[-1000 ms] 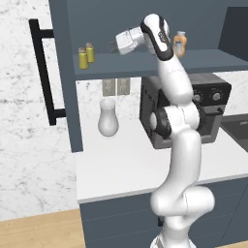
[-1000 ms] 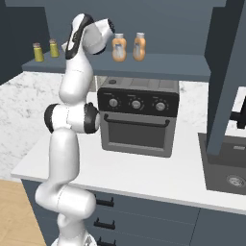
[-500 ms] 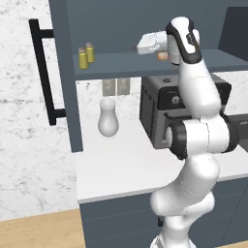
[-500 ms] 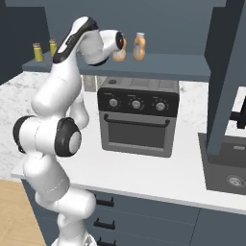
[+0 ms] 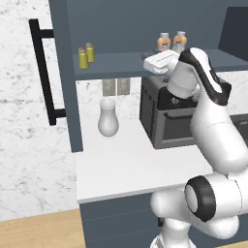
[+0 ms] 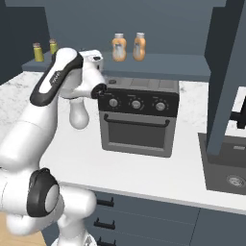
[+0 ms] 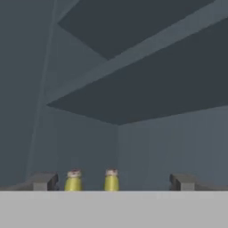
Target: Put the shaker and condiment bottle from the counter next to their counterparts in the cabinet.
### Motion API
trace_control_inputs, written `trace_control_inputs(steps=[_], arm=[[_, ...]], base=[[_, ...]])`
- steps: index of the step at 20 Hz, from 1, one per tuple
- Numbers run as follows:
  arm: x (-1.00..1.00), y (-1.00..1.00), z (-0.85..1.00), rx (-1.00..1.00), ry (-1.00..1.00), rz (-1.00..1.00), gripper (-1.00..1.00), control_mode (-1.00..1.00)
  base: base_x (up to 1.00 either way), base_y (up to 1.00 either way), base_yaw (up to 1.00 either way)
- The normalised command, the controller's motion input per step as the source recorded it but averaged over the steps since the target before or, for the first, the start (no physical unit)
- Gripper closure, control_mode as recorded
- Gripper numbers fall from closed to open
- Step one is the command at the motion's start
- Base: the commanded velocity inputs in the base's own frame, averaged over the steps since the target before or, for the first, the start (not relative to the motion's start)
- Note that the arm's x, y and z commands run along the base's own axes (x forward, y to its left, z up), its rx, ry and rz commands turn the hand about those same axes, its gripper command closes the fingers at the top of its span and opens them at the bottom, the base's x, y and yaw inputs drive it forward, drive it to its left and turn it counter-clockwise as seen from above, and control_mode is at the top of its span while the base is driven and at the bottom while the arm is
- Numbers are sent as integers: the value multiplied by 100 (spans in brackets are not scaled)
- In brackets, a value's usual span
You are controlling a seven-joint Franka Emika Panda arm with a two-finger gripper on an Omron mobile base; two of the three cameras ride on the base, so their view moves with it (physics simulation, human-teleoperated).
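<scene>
Two yellow-green shakers (image 5: 83, 58) (image 6: 37, 52) (image 7: 73, 180) stand side by side at the left of the cabinet shelf (image 5: 121, 64). Two orange condiment bottles (image 5: 163, 42) (image 6: 118, 46) stand together further right on the same shelf. My gripper (image 5: 149, 63) (image 6: 89, 55) (image 7: 112, 182) hangs in front of the shelf, just below and left of the bottles, open and holding nothing. It faces the shakers from a distance. The white counter (image 5: 126, 164) lies below.
A black toaster oven (image 5: 169, 118) (image 6: 139, 117) sits on the counter under the shelf, with a white vase (image 5: 108, 118) (image 6: 79, 114) to its left. The cabinet door with its long black handle (image 5: 43, 72) stands open at the left. A sink (image 6: 230, 178) is at the right.
The hand has pulled away from the shakers, moving right and down in front of the shelf. The elbow has swung out and lower. The jaws stayed open.
</scene>
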Motion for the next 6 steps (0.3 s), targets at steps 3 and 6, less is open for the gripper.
trace_control_inputs(steps=[3, 6], arm=[[-100, -76, 30, 0, -6, -10, -100, -100], [-100, -86, 36, 0, -2, -9, -100, -100]], base=[[0, 0, 0], [0, 0, 0]])
